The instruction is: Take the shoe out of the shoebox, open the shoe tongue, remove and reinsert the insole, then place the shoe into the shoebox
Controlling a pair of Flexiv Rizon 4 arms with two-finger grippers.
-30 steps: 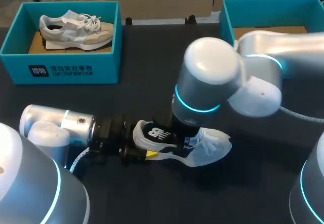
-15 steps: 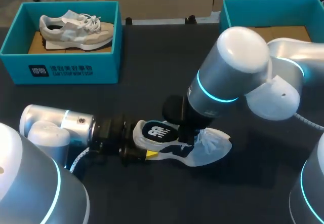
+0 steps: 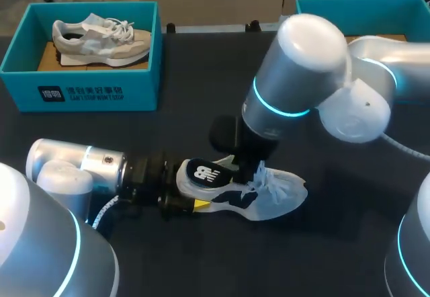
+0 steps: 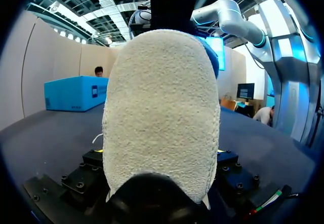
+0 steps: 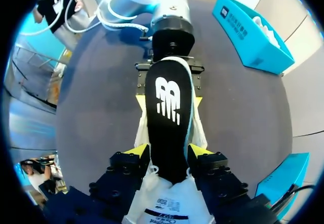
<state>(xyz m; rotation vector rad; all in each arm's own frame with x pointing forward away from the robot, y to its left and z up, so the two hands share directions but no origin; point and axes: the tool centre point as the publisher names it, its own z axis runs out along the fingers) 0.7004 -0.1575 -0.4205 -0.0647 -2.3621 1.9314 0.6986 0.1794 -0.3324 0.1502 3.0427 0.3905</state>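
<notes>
black insole [image 5: 167, 113] in right jaws over shoe [image 3: 282, 193]

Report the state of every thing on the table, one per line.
shoe: out of its box, resting on the table.
insole: heel end raised out of the shoe.
left gripper: shut on the shoe's heel.
right gripper: shut on the insole.
shoebox: open, grey shoe inside.
second shoebox: open, inside partly hidden.

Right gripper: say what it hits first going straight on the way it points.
The black insole, already pinched by the right gripper; beyond it, probably the heel of the shoe held by the left gripper, depth unclear.
</notes>
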